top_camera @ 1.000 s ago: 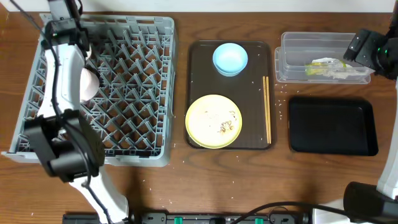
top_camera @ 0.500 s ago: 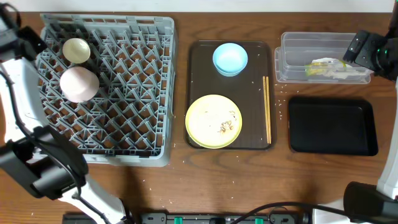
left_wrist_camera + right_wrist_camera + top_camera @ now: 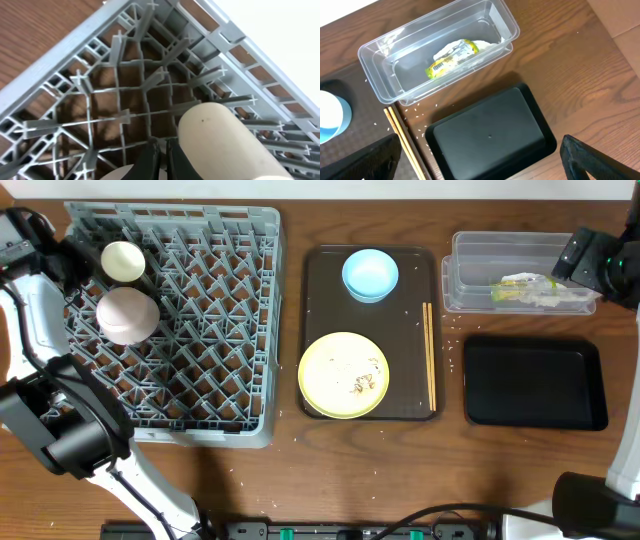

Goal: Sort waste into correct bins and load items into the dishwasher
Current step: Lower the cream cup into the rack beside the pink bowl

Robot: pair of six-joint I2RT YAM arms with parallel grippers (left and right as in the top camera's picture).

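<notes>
Overhead: straight down from far above, full width of table (image 3: 290, 480). Left wrist: very close, angled into far-left corner of grey rack (image 3: 120, 50), beside white cup (image 3: 225, 135). Right wrist: high, looking down on clear tub (image 3: 440, 50) and black tray (image 3: 490, 135) at right edge. Overhead shares both areas

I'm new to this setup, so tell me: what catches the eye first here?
The large grey dish rack on the left, with a white cup and white bowl in its far left corner. In the middle, a dark brown serving tray carries a light blue bowl and a crumb-flecked pale yellow plate. On the right, a clear tub holds a yellow-green wrapper, beside a black tray.
</notes>
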